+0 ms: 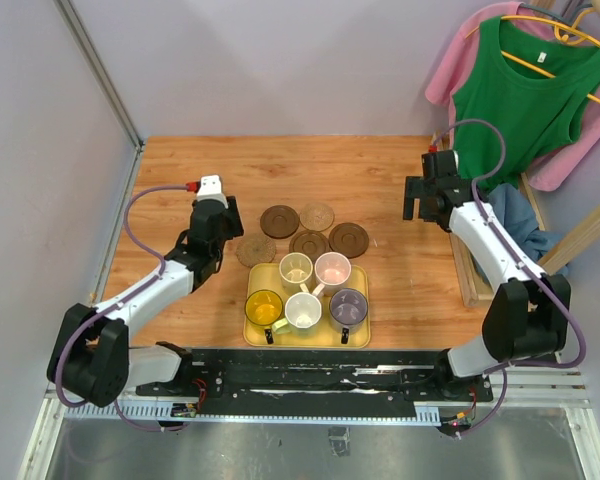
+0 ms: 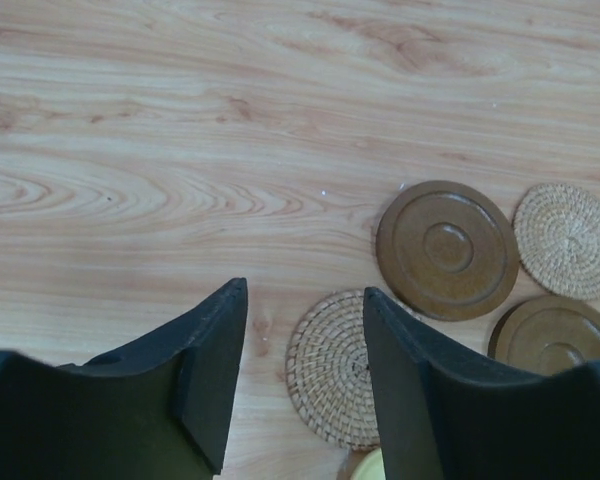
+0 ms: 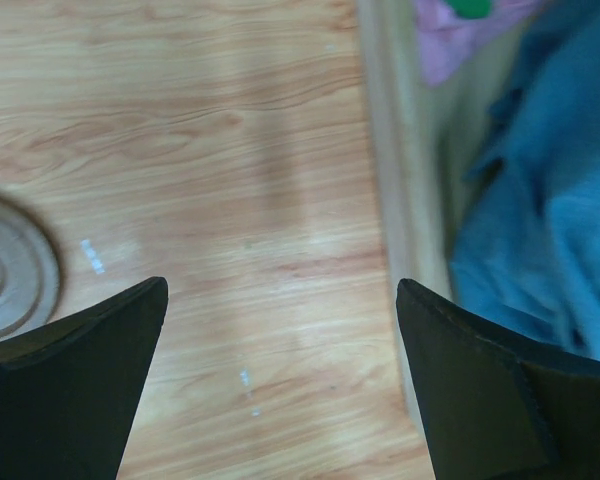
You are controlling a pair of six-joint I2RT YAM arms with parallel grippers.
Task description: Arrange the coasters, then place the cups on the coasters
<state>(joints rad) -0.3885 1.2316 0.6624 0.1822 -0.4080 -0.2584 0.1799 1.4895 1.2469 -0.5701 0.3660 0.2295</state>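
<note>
Five coasters lie behind the tray: dark brown ones [image 1: 279,220] [image 1: 309,244] [image 1: 348,239] and tan woven ones [image 1: 316,216] [image 1: 255,250]. Five cups stand on the yellow tray [image 1: 357,338]: cream-green [image 1: 296,270], pink [image 1: 332,269], see-through yellow [image 1: 264,308], cream-white [image 1: 303,312], grey-purple [image 1: 347,307]. My left gripper [image 2: 305,295] [image 1: 230,243] hovers open over the left tan coaster [image 2: 330,370], whose right part lies under the right finger [image 2: 410,380]; nothing is held. A dark brown coaster [image 2: 447,249] lies just beyond. My right gripper [image 1: 417,205] [image 3: 280,290] hangs wide open and empty over bare wood at the right.
A wooden rack rail [image 3: 400,200] and blue cloth [image 3: 540,220] lie right of the right gripper. Green and pink garments [image 1: 530,90] hang at the back right. A grey wall [image 1: 40,150] borders the table's left side.
</note>
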